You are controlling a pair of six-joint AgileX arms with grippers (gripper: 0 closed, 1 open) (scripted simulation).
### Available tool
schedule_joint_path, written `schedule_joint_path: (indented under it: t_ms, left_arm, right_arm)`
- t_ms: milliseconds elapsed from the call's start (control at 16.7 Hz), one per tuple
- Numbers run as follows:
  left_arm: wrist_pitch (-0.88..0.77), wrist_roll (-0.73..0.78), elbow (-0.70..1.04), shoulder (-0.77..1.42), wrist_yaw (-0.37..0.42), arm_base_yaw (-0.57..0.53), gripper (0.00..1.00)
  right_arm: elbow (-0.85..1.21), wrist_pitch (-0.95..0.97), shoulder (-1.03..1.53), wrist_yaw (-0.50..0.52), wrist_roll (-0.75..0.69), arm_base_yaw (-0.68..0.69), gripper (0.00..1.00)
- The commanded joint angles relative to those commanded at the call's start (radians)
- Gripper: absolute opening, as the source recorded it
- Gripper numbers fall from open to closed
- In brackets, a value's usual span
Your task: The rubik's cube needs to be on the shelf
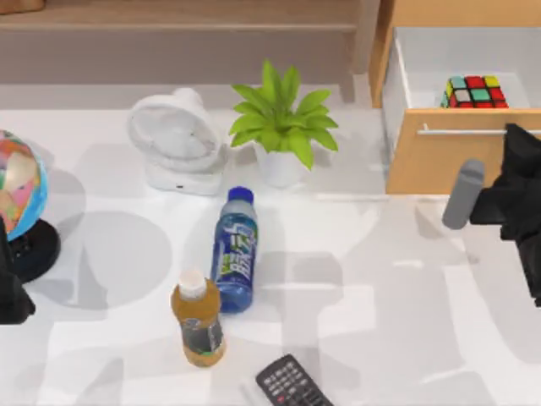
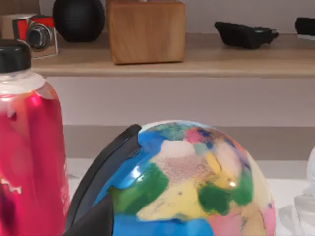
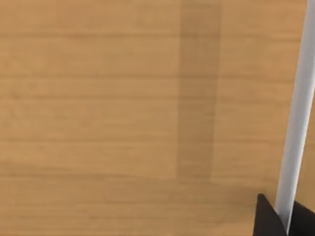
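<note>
The rubik's cube (image 1: 474, 91) lies inside the open drawer (image 1: 406, 85) of the light-wood cabinet at the table's right. At the drawer front, my right gripper (image 1: 514, 135) is on the silver handle (image 1: 465, 131). In the right wrist view its dark fingertips (image 3: 268, 219) sit on both sides of the handle bar (image 3: 295, 123), so the gripper (image 3: 288, 221) is shut on it. The shelf (image 1: 186, 17) runs along the back of the table, and its ledge (image 2: 221, 59) is also seen from the left wrist. My left arm (image 1: 13, 296) rests at the table's left edge.
On the table stand a globe (image 1: 17, 186), a white fan (image 1: 177, 139), a potted plant (image 1: 283, 127), a blue bottle (image 1: 235, 249), an orange bottle (image 1: 199, 320) and a remote (image 1: 292, 385). The shelf carries a camera (image 2: 37, 32), a black ball (image 2: 78, 17) and a wooden block (image 2: 146, 30). A red bottle (image 2: 29, 147) stands close to the left wrist.
</note>
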Motion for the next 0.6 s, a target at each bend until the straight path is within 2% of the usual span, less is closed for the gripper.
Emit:
schedule_joint_path:
  t_ms: [300,540,600]
  left_arm:
    - [0.000,0.000,0.000,0.000,0.000,0.000,1.00]
    - [0.000,0.000,0.000,0.000,0.000,0.000,1.00]
    - [0.000,0.000,0.000,0.000,0.000,0.000,1.00]
  right_arm:
    - [-0.144,0.101,-0.040,0.043,0.002,0.042,0.00]
    - [-0.150,0.106,-0.043,0.046,0.002,0.045,0.00]
    - [-0.150,0.106,-0.043,0.046,0.002,0.045,0.08]
